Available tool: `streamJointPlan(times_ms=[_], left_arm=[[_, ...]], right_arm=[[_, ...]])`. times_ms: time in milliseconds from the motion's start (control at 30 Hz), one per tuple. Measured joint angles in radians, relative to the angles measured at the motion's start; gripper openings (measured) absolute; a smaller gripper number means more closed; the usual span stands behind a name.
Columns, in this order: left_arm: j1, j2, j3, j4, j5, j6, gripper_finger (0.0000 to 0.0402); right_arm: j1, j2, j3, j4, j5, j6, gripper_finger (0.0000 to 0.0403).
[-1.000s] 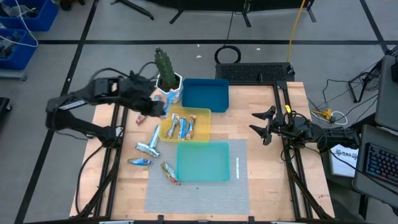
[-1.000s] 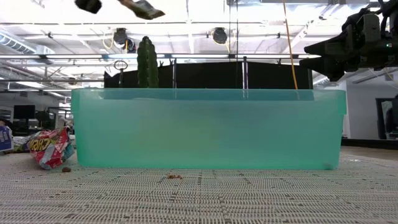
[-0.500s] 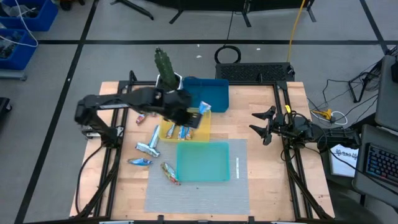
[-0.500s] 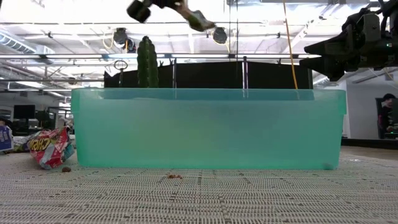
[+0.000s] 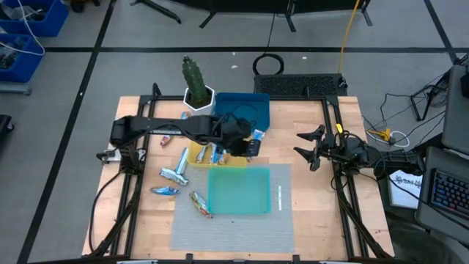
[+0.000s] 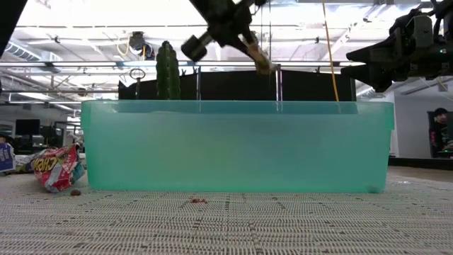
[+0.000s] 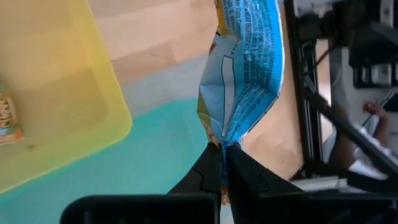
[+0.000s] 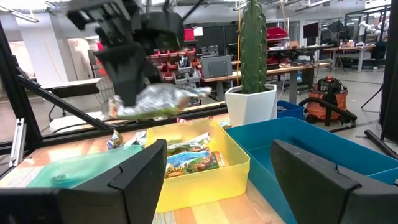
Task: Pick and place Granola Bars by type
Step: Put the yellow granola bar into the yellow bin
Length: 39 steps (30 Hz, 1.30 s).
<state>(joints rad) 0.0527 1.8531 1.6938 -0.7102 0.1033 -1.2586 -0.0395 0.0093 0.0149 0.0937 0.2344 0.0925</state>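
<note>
My left gripper (image 5: 251, 144) hangs above the spot where the yellow tray (image 5: 196, 158), the blue tray (image 5: 245, 110) and the teal tray (image 5: 238, 192) meet, shut on a blue-and-white granola bar (image 7: 245, 68). That bar also shows in the low view (image 6: 259, 61) and in the right wrist view (image 8: 155, 99). A few bars (image 5: 215, 153) lie flat in the yellow tray. Three more bars (image 5: 174, 174) (image 5: 165, 191) (image 5: 200, 204) lie on the table to the left of the teal tray. My right gripper (image 5: 299, 144) waits open at the table's right side. My left gripper pinches the bar by one crimped end (image 7: 222, 148) between its two fingers (image 7: 205, 171). The wrapper runs on forward from the fingertips, in line with them. The bar is lifted clear and slants downward below the gripper (image 6: 233, 32), above the trays.
A potted cactus (image 5: 195, 82) stands at the far edge beside the blue tray. One more bar (image 5: 165, 135) lies on the wood left of the yellow tray. A grey mat (image 5: 233, 227) lies under the teal tray. Black rails (image 5: 338, 158) run along both table sides.
My left gripper has carried the bar from the table's far left, across the yellow tray, toward the right. It now hangs at the yellow tray's right end, lower than before. The bar has stayed pinched and clear of the table throughout.
</note>
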Motion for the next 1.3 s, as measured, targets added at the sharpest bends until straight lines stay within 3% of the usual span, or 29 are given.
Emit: streamJointPlan(times_ms=[300,533,1300], left_arm=[[0.026,0.013,-0.180,0.183,-0.020,-0.107,0.0009],[0.056,0.013,-0.299,0.204,-0.027,-0.113,0.0009],[0.072,0.012,-0.462,0.244,-0.059,-0.141,0.0008]], right_arm=[[0.000,0.000,0.000,0.000,0.000,0.000,0.0279],[0.000,0.000,0.000,0.001,0.000,0.000,0.0279],[0.000,0.000,0.000,0.000,0.000,0.000,0.0279]])
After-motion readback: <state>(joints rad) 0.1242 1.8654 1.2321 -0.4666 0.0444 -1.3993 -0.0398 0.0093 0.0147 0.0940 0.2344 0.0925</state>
